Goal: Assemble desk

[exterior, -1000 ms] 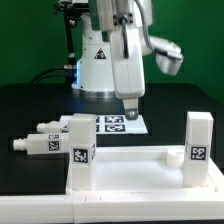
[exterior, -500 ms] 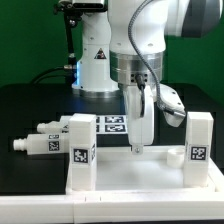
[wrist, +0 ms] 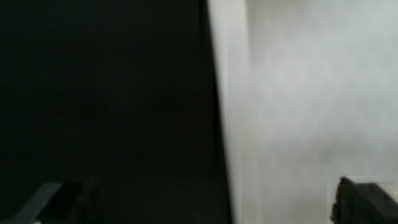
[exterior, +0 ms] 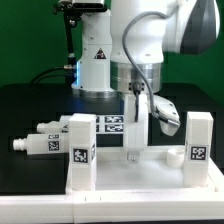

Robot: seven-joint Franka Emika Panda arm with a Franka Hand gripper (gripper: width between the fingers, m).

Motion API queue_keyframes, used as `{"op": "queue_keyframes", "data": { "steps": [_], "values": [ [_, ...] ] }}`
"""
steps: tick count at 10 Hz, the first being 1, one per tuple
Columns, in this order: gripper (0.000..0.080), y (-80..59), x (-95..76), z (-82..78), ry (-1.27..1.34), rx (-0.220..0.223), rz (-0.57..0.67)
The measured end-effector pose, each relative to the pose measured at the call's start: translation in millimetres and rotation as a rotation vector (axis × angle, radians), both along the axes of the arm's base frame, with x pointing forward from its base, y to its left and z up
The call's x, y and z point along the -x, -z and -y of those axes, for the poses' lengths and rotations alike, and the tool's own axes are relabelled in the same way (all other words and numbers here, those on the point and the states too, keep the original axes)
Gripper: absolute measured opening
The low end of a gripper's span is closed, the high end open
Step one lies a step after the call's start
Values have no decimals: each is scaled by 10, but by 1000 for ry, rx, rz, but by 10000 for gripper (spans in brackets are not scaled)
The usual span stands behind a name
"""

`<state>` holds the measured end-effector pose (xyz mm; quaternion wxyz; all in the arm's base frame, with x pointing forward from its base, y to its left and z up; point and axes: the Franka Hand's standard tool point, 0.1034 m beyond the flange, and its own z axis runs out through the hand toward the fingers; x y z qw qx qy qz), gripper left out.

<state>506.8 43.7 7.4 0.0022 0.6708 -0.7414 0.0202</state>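
Observation:
The white tabletop lies at the front of the black table. One white tagged leg stands upright at its corner on the exterior view's left, and another at its corner on the right. Two more legs lie loose on the table at the left. My gripper points straight down at the tabletop's far rim, between the two upright legs. In the wrist view the gripper is open and holds nothing. Its fingertips straddle the edge where the white tabletop meets the black table.
The marker board lies flat behind the tabletop, partly hidden by my arm. The white conical robot base stands at the back. The black table extends to the left, and cables hang behind the base.
My gripper has turned at the wrist and come down and forward, from above the marker board to the tabletop's far rim. The desk parts have not moved.

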Motion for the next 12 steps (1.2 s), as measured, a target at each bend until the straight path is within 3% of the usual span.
{"op": "queue_keyframes", "data": {
  "steps": [3,4,5,6,7,8,9,10,12],
  "values": [
    [649,23,14,-18,1,-1,-1],
    [536,25,15,-17,1,0,-2],
    [536,26,16,-16,1,0,-2],
    [352,27,16,-16,1,0,-2],
    [218,27,16,-16,0,0,-2],
    [218,27,16,-16,0,0,-2],
    [61,23,9,-20,-5,0,0],
    [55,13,2,-9,-10,0,2],
    [55,-159,-19,-10,-27,-18,25]
  ]
}}
